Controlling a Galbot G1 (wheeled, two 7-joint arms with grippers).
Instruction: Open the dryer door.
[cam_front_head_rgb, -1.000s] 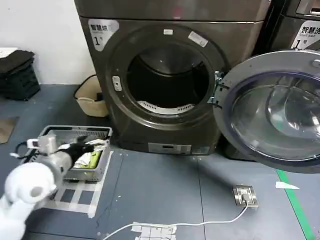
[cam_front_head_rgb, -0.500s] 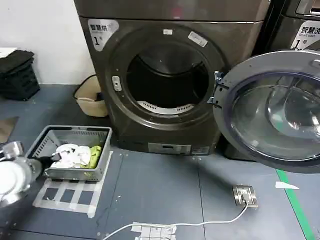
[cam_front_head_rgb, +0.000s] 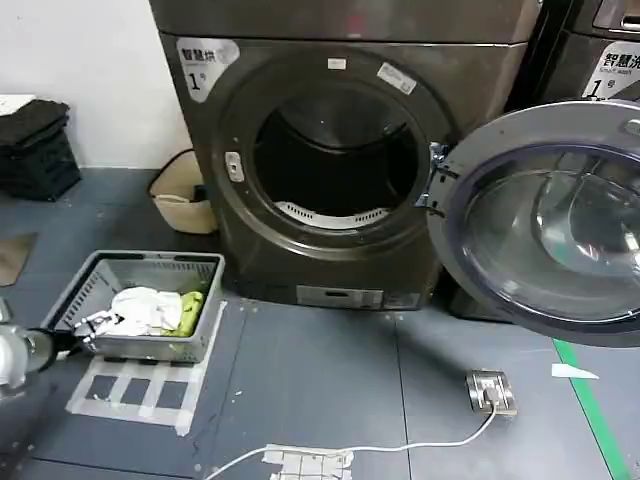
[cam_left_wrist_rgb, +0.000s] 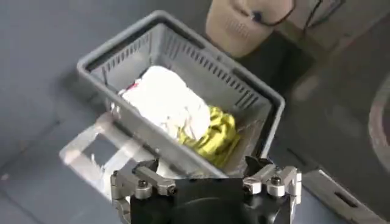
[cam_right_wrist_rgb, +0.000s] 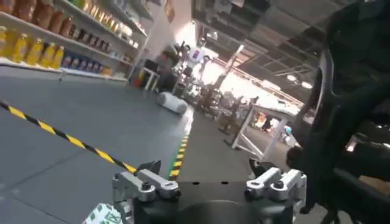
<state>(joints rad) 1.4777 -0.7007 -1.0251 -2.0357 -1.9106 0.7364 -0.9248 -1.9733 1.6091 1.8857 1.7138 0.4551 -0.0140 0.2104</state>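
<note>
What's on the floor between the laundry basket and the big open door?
In the head view, mostly bare grey floor lies between the basket and the dryer door; the socket box sits nearer, below the door.

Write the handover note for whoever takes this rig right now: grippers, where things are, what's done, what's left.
Left gripper: open, holding nothing, low at the robot's left above the grey laundry basket of clothes on the floor.
Right gripper: open, holding nothing, pointed off into the room.
Dryer door: swung wide open to the right on its hinge, grey inner face and glass toward the camera; the drum opening is fully exposed.
Done: door is open.
Left: nothing on the door.
</note>
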